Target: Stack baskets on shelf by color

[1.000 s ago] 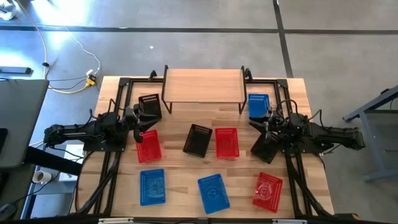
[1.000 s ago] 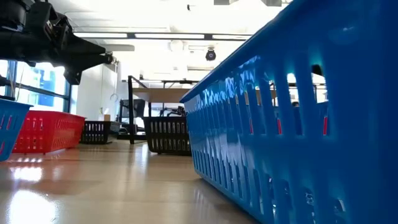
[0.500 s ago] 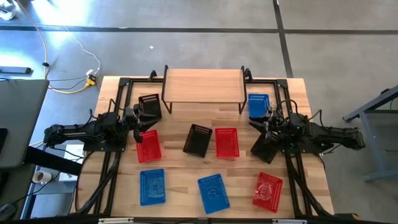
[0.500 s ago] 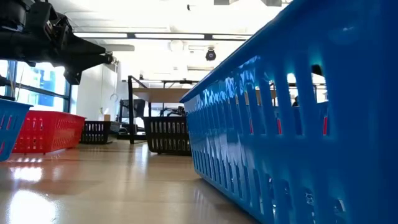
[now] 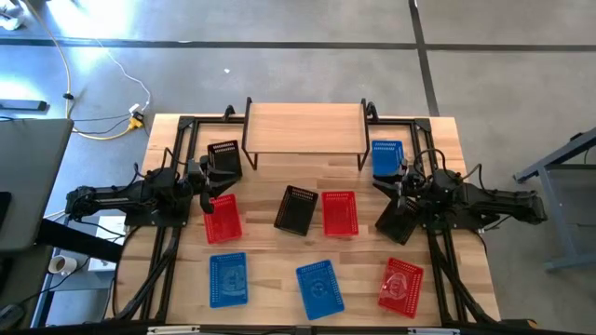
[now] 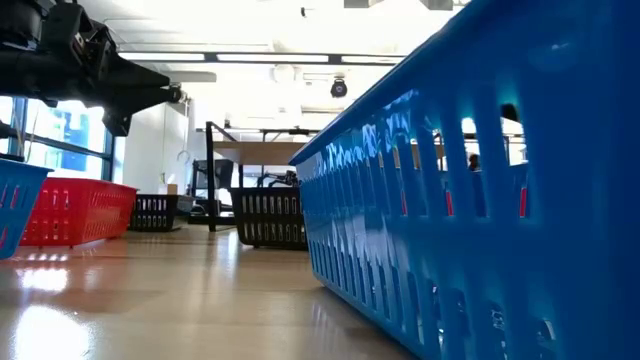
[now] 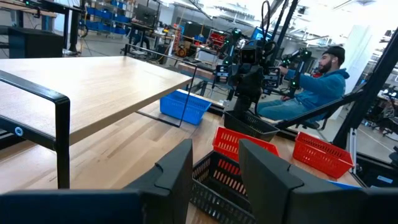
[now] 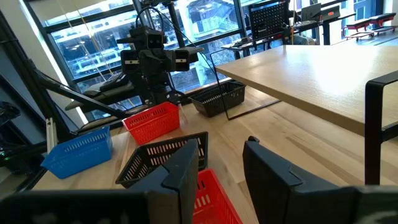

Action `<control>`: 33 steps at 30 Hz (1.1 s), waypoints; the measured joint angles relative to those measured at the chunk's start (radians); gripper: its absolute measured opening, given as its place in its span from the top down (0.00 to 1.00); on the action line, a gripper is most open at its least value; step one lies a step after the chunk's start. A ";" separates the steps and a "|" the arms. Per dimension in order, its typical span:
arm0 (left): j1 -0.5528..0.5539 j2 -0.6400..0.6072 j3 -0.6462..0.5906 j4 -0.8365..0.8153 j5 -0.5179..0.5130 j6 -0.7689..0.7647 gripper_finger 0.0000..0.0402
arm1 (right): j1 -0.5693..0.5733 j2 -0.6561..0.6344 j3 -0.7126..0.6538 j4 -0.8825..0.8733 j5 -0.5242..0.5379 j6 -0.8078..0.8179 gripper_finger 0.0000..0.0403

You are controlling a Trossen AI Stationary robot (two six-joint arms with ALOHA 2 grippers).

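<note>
The shelf (image 5: 303, 126) stands at the table's far edge, with its plank (image 7: 93, 87) in the left wrist view. Baskets rest on their bases across the tabletop. Black ones sit at far left (image 5: 223, 158), centre (image 5: 296, 209) and right (image 5: 398, 221). Red ones sit at left (image 5: 222, 219), centre (image 5: 340, 212) and near right (image 5: 402, 286). Blue ones sit at far right (image 5: 386, 158) and along the near edge (image 5: 228, 277), (image 5: 319, 287). My left gripper (image 5: 207, 177) hovers open between the far-left black and left red baskets. My right gripper (image 5: 400, 186) hovers open between the far-right blue and right black baskets.
A person in a blue hoodie (image 7: 317, 87) sits beyond the table's right side. The near blue basket (image 6: 480, 200) fills much of the low view. The arms' black frames run along both table sides (image 5: 163, 251), (image 5: 447, 261). Bare wood lies in front of the shelf (image 5: 303, 172).
</note>
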 joint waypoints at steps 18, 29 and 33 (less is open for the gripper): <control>-0.001 0.000 0.000 0.002 0.010 -0.226 0.70 | 0.000 0.000 0.000 0.000 0.000 0.000 0.72; 0.000 0.000 0.000 0.007 -0.005 -0.450 0.70 | 0.000 0.000 0.000 0.000 0.000 0.000 0.72; 0.000 0.000 0.000 0.001 -0.004 -0.442 0.69 | 0.000 0.000 0.000 0.000 0.000 0.000 0.72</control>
